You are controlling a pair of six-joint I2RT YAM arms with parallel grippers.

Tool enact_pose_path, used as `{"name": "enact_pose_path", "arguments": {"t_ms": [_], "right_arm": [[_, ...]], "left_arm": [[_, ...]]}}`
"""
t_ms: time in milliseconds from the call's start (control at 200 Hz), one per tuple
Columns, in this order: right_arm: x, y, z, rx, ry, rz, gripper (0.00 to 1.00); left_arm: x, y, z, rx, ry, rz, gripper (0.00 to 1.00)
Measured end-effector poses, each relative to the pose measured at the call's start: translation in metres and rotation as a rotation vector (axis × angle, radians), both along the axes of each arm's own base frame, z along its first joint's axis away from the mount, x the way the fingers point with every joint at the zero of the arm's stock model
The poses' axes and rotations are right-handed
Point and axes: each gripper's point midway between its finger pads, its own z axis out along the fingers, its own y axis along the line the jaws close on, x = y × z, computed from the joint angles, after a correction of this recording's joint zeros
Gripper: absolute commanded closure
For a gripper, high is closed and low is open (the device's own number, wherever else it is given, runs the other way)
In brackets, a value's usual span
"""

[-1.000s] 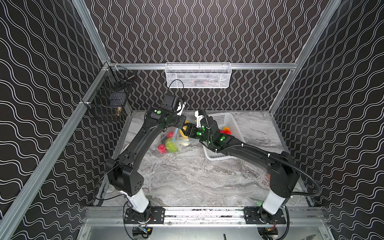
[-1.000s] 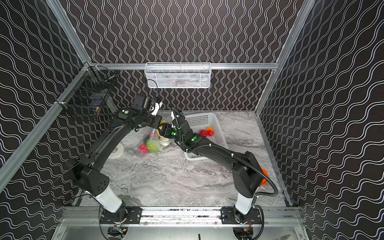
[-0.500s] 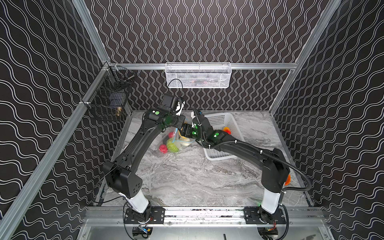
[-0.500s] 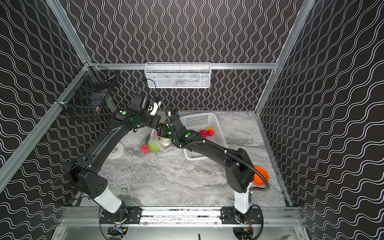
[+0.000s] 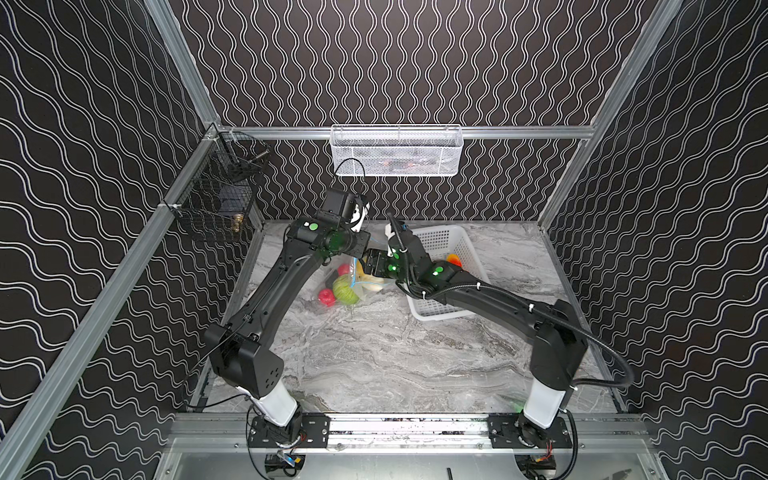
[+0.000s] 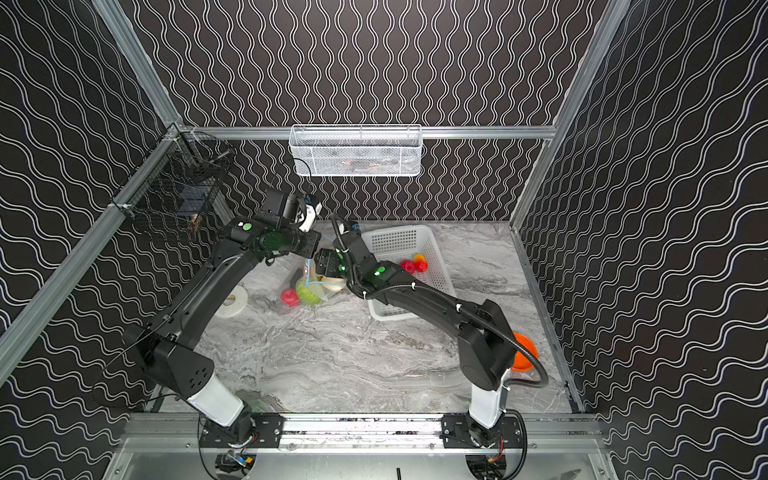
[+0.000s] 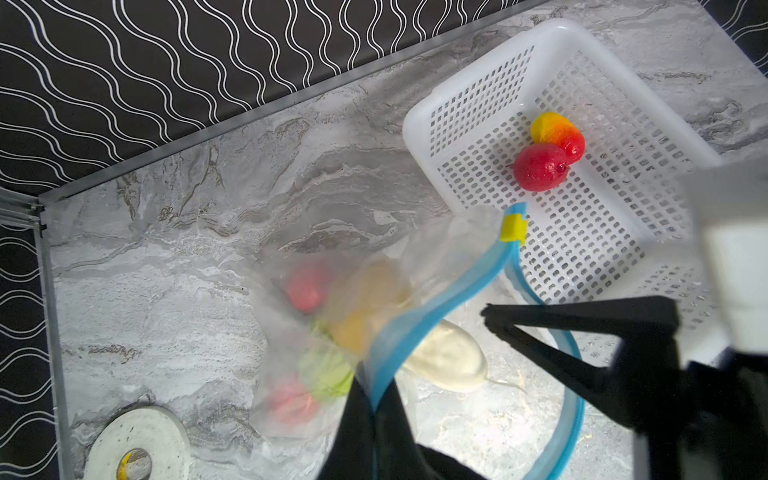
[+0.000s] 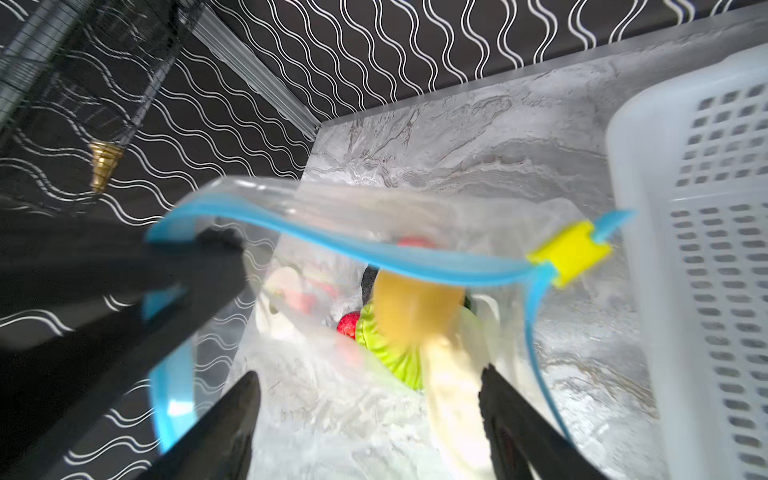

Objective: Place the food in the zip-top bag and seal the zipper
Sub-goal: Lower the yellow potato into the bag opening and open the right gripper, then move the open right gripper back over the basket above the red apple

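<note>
**Top views.** The zip-top bag lay toward 11 o'clock on the worktop, with the white basket just beside it at 3 o'clock. Both arms met over the bag's mouth, and their wrists largely hid the pincers. A green cabbage and a red round showed through the plastic. A second red round and the pepper lay in the basket, at about 3 o'clock from the right wrist. The right arm was therefore judged the nearer for fetching them.

**Left wrist view.** The left pincer was clamped on one lip of the blue zipper, holding the mouth up and agape. The yellow slider sat at the end nearest the basket. The white radish lay inside the loop of the mouth.

**Right wrist view.** The right pincer stood wide apart within the mouth, gripping nothing. The radish lay between its jaws, close beside one finger. Its long axis ran along the fingers and down into the bag toward the potato. The coming move was judged to be a withdrawal along that axis, clear of the free lip, then a swing to the basket.
</note>
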Motion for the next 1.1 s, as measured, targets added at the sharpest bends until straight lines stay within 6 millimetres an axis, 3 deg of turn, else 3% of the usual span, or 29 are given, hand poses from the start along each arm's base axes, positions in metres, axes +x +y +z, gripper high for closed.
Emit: {"name": "enact_pose_path", "arguments": {"t_ms": [335, 1096], "right_arm": [[-0.008, -0.021, 0.038, 0.057, -0.1, -0.03, 0.03], [-0.006, -0.06, 0.051, -0.081, -0.163, -0.128, 0.01]], "left_arm": [[0.0, 0.001, 0.0, 0.002, -0.001, 0.003, 1.0], [0.001, 0.02, 0.002, -0.012, -0.004, 0.038, 1.0]]}}
